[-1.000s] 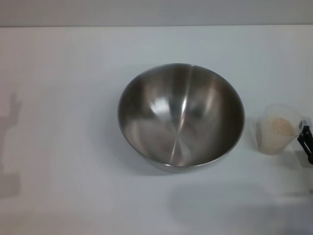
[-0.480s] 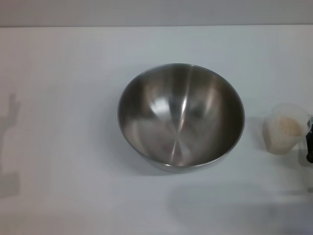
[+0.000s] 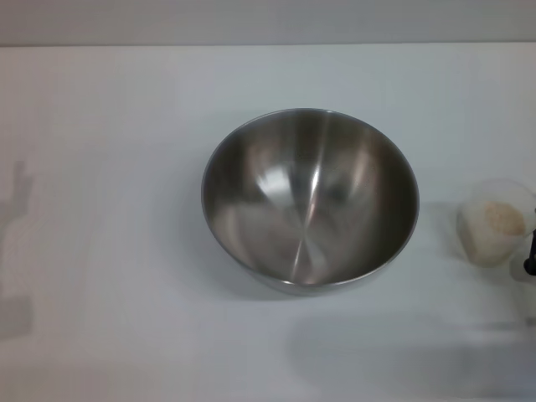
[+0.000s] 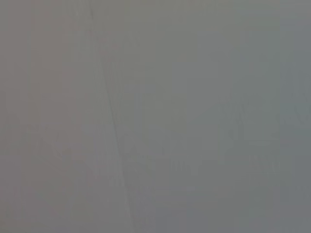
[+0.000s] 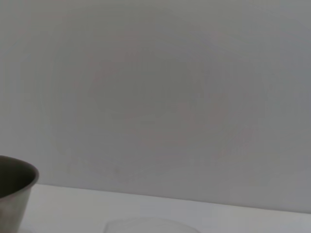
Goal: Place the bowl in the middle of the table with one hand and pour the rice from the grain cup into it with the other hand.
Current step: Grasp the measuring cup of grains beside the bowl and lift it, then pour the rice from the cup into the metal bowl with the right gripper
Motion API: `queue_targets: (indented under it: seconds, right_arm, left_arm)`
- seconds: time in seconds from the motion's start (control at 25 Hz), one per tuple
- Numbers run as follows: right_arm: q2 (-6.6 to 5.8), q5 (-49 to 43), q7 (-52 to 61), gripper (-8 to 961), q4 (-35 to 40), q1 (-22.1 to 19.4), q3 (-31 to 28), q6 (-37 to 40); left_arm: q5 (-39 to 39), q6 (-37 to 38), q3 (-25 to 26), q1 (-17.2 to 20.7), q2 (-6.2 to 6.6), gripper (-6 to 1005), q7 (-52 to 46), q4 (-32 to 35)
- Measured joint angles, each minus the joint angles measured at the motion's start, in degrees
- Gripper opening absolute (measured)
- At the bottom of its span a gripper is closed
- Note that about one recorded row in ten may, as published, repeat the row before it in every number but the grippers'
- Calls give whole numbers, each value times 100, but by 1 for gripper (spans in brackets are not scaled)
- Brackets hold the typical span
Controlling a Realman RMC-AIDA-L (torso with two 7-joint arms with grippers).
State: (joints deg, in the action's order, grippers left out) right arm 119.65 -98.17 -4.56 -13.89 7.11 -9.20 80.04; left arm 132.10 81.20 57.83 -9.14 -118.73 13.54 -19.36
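The steel bowl [image 3: 310,197] stands upright and empty in the middle of the white table [image 3: 109,167]. The clear grain cup [image 3: 492,239] is to its right, near the right edge of the head view, apart from the bowl, with rice [image 3: 503,219] inside. Only a black tip of my right gripper [image 3: 530,255] shows, against the cup's right side at the picture's edge. The right wrist view shows the bowl's rim [image 5: 14,177] and a faint curve of the cup's rim [image 5: 150,224]. My left gripper is out of view; the left wrist view shows only a blank grey surface.
A pale wall runs along the table's far edge [image 3: 268,44]. An arm's shadow [image 3: 17,251] lies on the table at the far left, and another soft shadow [image 3: 402,352] lies in front of the bowl.
The grain cup and the right gripper's tip have moved together to the right, away from the bowl. The bowl has not moved.
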Motion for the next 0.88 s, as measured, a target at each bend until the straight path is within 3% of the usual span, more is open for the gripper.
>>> queue_targets:
  seconds: [0.28, 0.52, 0.64, 0.88]
  right_arm:
    - [-3, 0, -2, 9, 1, -36, -54, 329]
    - [-12, 4, -3, 9, 1, -81, -221, 1416]
    - [-27, 6, -130, 9, 117, 152, -307, 2007]
    - [-35, 8, -393, 8, 255, 699, -354, 2194]
  left_arm:
    - [11, -7, -2, 4, -2, 829, 0, 11]
    - [11, -17, -221, 46, -6, 829, 0, 84]
    - [-1, -17, -458, 121, -13, 829, 0, 90]
    - [1, -18, -716, 237, -34, 829, -49, 90]
